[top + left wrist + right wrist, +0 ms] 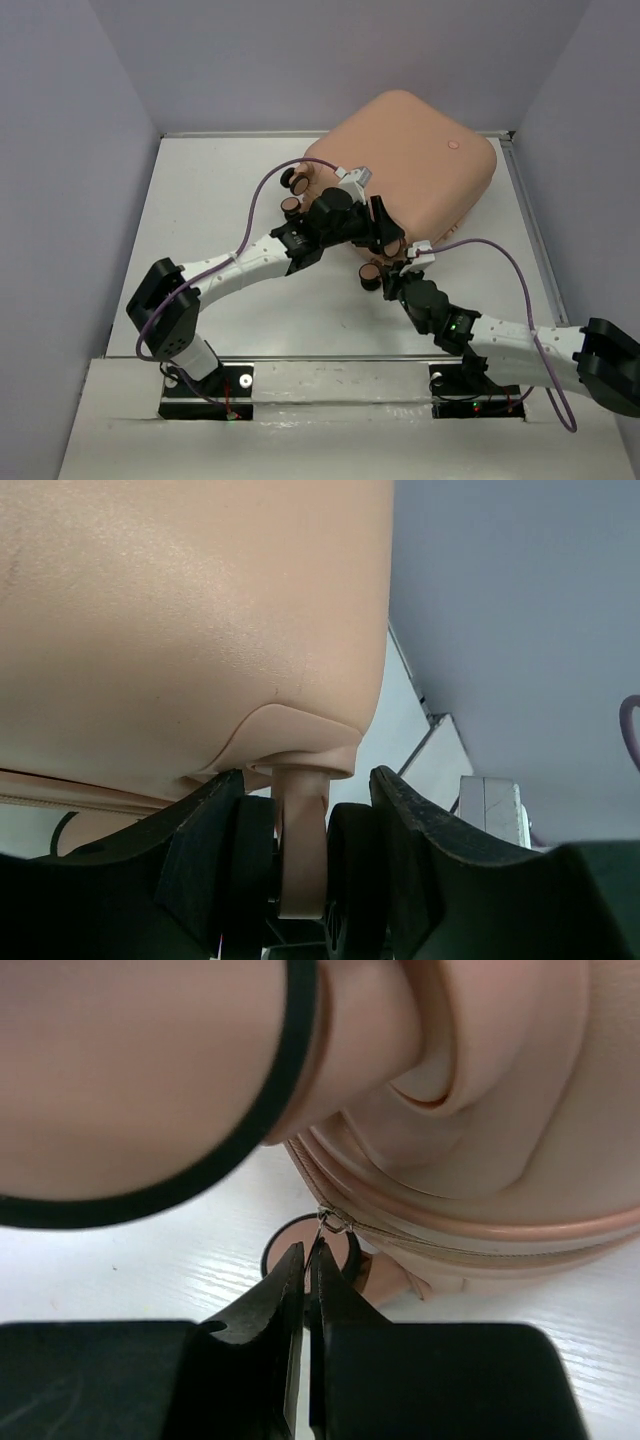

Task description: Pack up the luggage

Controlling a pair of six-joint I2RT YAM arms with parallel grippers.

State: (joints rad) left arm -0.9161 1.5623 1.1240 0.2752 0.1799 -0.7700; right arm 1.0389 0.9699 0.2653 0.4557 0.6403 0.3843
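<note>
The luggage (425, 160) is a peach-pink hard-shell suitcase lying shut and flat at the back right of the table, wheels toward the arms. My left gripper (387, 236) is at its near edge. In the left wrist view its fingers (215, 830) press on both sides of a double caster wheel (300, 850) under the shell (190, 620). My right gripper (393, 284) sits just below, beside another wheel (370, 276). In the right wrist view this gripper (308, 1252) is shut on the thin metal zipper pull (330, 1222), at the seam of the luggage (500, 1110).
Two more wheels (296, 183) stick out on the suitcase's left end. White table top (210, 210) lies left of the arms. Grey walls enclose the table, and a metal rail (524, 205) runs along its right edge. A large blurred wheel (130, 1070) fills the right wrist view's upper left.
</note>
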